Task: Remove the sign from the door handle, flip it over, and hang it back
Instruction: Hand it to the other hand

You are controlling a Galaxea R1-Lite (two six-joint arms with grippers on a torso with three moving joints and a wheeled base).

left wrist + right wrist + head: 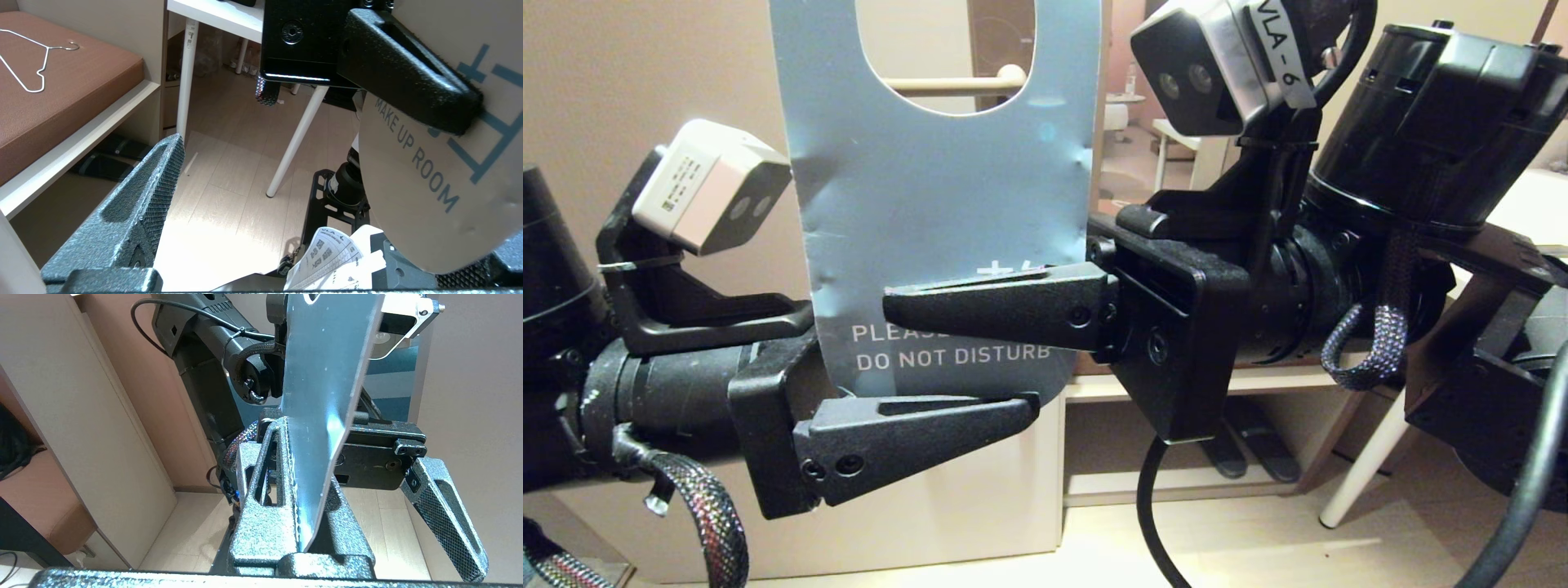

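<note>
Sign: the sign (931, 188) hung upright in mid-air at the centre of the head view, blue face toward the camera with "DO NOT DISTURB" in white near its lower end; its white face with blue "MAKE UP ROOM" (429, 163) showed in the left wrist view.
Handle: the handle (956, 82) lay far behind the sign, seen through its hole, apart from it.
Right pincer: the right pincer (890, 306) reached in from the right, clenched on the sign across its lower middle; in its own wrist view the blue sheet (322, 416) stood edge-on, pinched between the fingers (265, 522).
Left pincer: the left pincer (1029, 404) came from the left, released, jaws wide; one finger (915, 433) lay just under the sign's lower edge in the head view, the other hidden behind the sign.
Contact of left pincer: whether it touched the sign could not be told.
Bench: a brown cushioned bench (61, 90) stood at the left with a wire hanger (28, 57) lying on it.
Table: a white table leg (298, 134) stood on the wood floor (229, 196).
</note>
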